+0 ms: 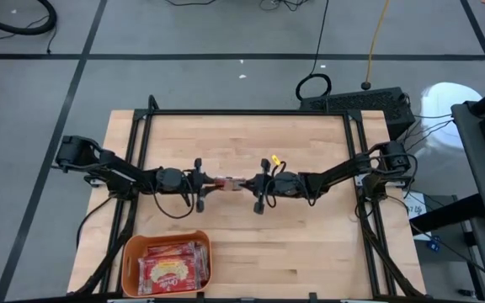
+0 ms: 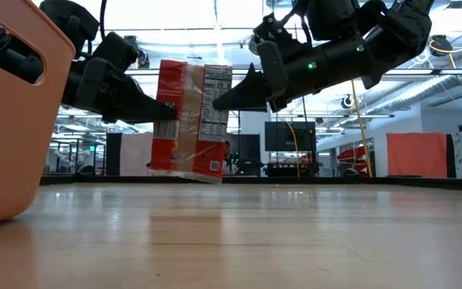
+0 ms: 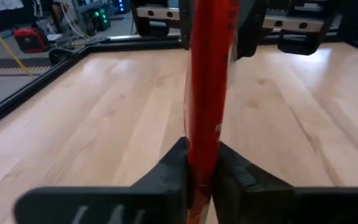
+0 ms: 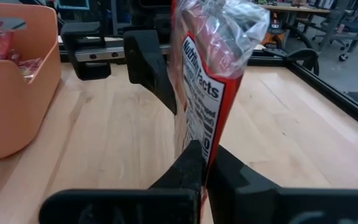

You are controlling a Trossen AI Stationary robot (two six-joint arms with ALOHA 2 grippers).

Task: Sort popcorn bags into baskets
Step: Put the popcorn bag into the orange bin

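One red popcorn bag point(image 1: 227, 182) hangs upright on edge above the middle of the table, its nutrition-label side point(image 2: 211, 104) facing the near edge. My left gripper point(image 3: 202, 165) is shut on it from the left and my right gripper point(image 4: 205, 158) from the right. The orange basket point(image 1: 133, 252) stands at the table's near left corner with several red popcorn bags point(image 1: 171, 268) lying flat inside. My left gripper pinches the bag's left side edge point(image 3: 205, 143) between its two fingers, about mid-height. The fingers come level from the table's left. The bag stands upright, clear of the table. My right gripper pinches the bag's right side edge point(image 4: 201, 134) between its two fingers, by the printed label. The fingers come nearly level from the table's right, opposite my left gripper. The bag is lifted clear, with crinkled clear wrap point(image 4: 229, 25) above the fingers.
The basket's wall point(image 2: 14, 120) fills the low view's left side. A black frame rail point(image 1: 251, 112) runs round the wooden tabletop point(image 1: 251, 143), which lies bare beneath the bag. Cables and a black box point(image 1: 356, 99) lie on the floor beyond the far right corner.
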